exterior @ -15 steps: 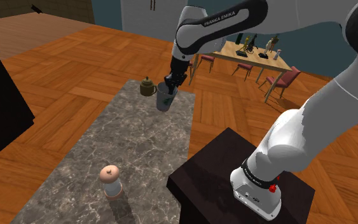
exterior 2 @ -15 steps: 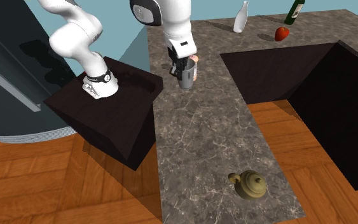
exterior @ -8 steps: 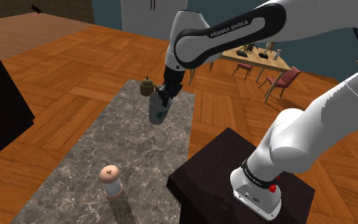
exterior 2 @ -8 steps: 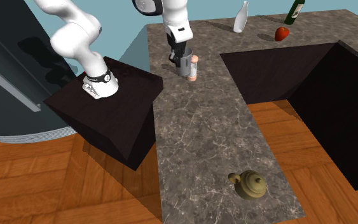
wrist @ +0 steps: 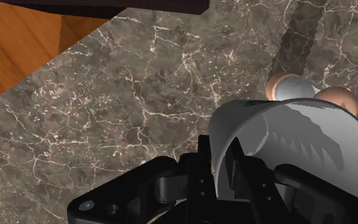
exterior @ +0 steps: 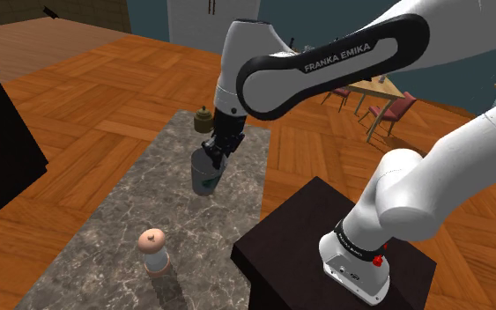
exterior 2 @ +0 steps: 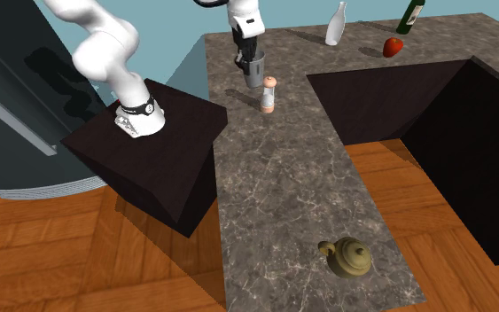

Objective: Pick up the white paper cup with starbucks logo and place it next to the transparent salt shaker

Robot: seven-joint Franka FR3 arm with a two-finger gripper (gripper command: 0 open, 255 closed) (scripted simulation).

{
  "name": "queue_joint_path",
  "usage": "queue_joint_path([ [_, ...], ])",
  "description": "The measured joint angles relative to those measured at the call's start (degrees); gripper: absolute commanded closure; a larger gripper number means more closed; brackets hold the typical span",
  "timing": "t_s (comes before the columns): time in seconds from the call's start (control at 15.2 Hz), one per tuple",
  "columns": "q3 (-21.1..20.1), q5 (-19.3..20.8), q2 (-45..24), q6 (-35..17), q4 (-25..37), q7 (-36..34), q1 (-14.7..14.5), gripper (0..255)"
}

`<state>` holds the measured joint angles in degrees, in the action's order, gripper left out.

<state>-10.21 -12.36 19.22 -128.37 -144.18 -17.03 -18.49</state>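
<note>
A white paper cup with a green logo (exterior: 205, 173) hangs above the marble counter (exterior: 131, 220), and my gripper (exterior: 214, 152) is shut on its rim. In the wrist view one finger sits inside the cup (wrist: 292, 137) and the other outside, with the gripper (wrist: 225, 159) clasping the wall. The salt shaker (exterior: 154, 251), clear with a peach top, stands upright nearer the counter's front end. In the second exterior view the cup (exterior 2: 255, 73) is just behind the shaker (exterior 2: 268, 94), under the gripper (exterior 2: 248, 58). The cup partly hides the shaker (wrist: 284, 86).
An olive teapot (exterior: 203, 116) sits at the counter's far end (exterior 2: 352, 257). A white bottle (exterior 2: 336, 25), a green bottle (exterior 2: 409, 15) and a red fruit (exterior 2: 393, 47) stand beyond a black recess (exterior 2: 433, 124). The dark stand (exterior: 299, 238) borders the counter.
My gripper has carried the cup away from the teapot and along the counter towards the salt shaker, still gripped by the rim. The shaker and teapot have not moved.
</note>
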Motion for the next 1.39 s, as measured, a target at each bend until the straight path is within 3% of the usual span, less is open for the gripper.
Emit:
queue_joint_path([
  [0.79,-13.2,-2.24,-2.69,-2.07,3.37,-18.74,-7.3,255],
  [1.06,-17.67,-1.35,-5.55,-3.18,5.9,-25.56,-9.02,255],
  [1.39,-23.0,2.61,-11.74,-3.81,11.97,-35.06,-10.36,255],
])
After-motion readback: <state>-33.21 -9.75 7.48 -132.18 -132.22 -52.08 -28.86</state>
